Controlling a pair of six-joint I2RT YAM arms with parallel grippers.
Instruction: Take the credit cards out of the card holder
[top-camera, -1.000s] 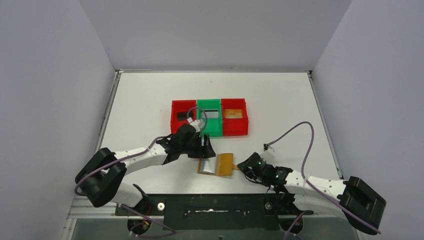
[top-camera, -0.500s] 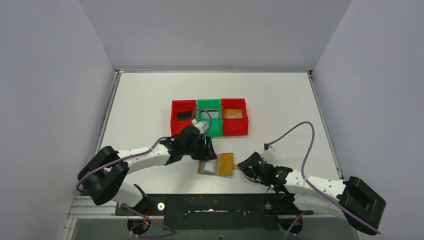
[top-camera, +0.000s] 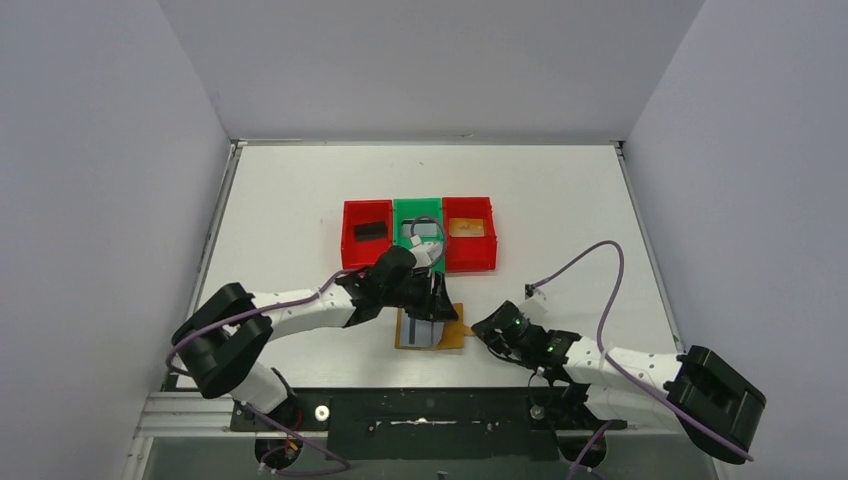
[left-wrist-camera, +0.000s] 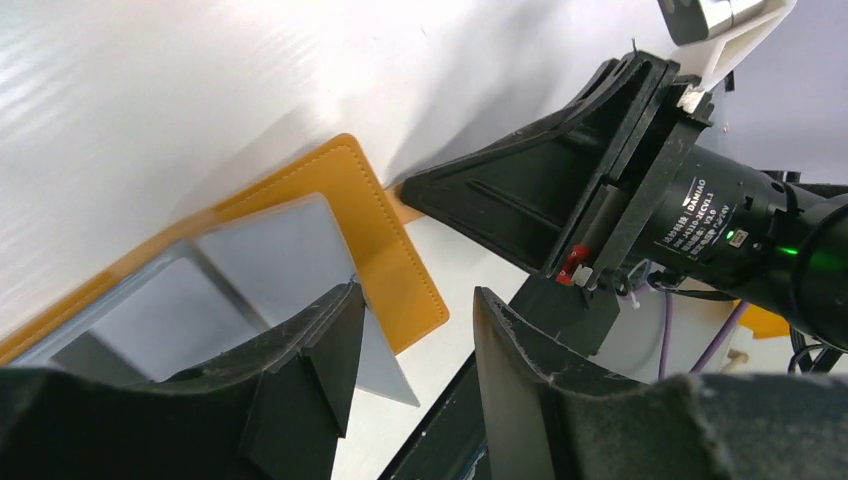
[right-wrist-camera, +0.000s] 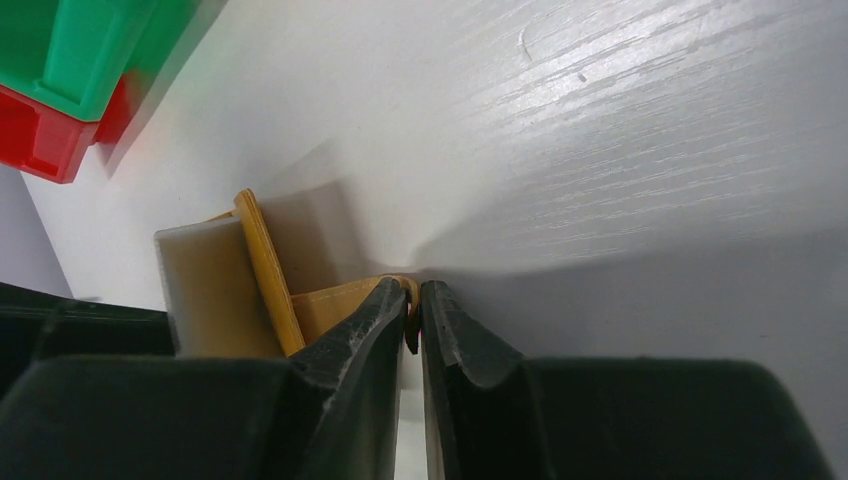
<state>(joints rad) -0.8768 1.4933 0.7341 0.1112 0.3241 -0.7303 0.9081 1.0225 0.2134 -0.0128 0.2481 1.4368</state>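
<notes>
The card holder (top-camera: 447, 333) lies open and flat near the table's front edge, orange-tan with pale blue-grey inner panels (left-wrist-camera: 268, 238). In the left wrist view its orange cover (left-wrist-camera: 385, 235) shows, and a grey card corner (left-wrist-camera: 388, 367) juts past its edge. My left gripper (top-camera: 437, 306) hovers over the holder's right panel, jaws open (left-wrist-camera: 418, 296), one finger (left-wrist-camera: 320, 360) over the grey panel. My right gripper (top-camera: 484, 332) is at the holder's right side, shut (right-wrist-camera: 413, 312) on its small side tab (right-wrist-camera: 407, 291). The holder's edge (right-wrist-camera: 262, 265) stands just left of it.
Three bins stand in a row behind the holder: a red one (top-camera: 366, 232) with a dark card, a green one (top-camera: 418, 238) partly behind the left arm's cable, a red one (top-camera: 469, 232) with a tan card. The black front rail (top-camera: 430, 405) lies close below.
My left gripper has moved right and toward the front, from over the card holder's left part to over its right part. The right gripper has stayed on the tab.
</notes>
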